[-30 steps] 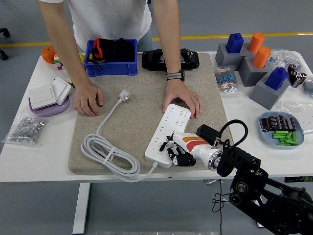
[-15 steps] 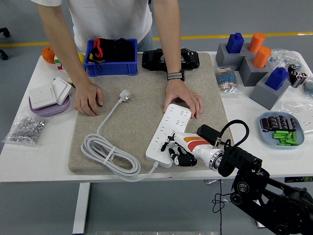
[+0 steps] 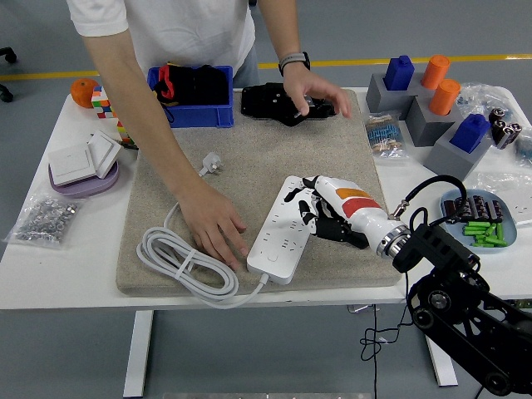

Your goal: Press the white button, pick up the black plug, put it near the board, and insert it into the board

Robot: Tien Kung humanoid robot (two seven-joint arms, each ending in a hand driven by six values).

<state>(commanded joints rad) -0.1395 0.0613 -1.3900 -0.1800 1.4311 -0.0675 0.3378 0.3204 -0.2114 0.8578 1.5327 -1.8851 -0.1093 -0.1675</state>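
- While my right hand (image 3: pixel 320 212) hovers over the white power strip (image 3: pixel 287 230) with fingers loosely curled, grasping nothing, I judge the button press is done.
- A person's hand (image 3: pixel 214 234) steadies the strip's near end; another reaches the black plug (image 3: pixel 278 103) at the mat's far edge.

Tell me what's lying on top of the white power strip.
The robot hand hovers with its fingers over the power strip's far half, and a person's hand presses beside its near end. The sockets beneath the fingers are covered; no plug is seen in the rest.
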